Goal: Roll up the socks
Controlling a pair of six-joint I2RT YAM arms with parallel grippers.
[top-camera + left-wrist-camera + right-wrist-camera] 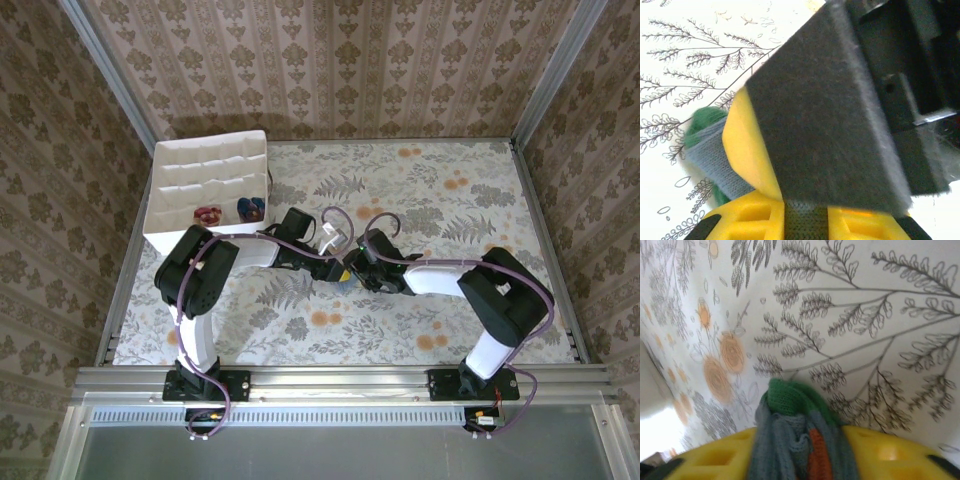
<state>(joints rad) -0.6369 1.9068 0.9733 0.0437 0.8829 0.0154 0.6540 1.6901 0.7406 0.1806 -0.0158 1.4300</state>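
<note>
**Yellow fingers [890, 452] on a grey-blue sock [790, 435]**

Right jaws clamp the bunched sock — ribbed knit, green toe, orange cuff — near the worktop's [450, 200] centre. Left jaws, nearly closed, pinch the same fabric beside the black right gripper. Limp and light, it would likely slump if released — so grip across the thick bundle, not one layer. A reddish roll [207, 213] and a bluish roll [251, 208] sit in the white box [200, 160], far-left corner.
</note>
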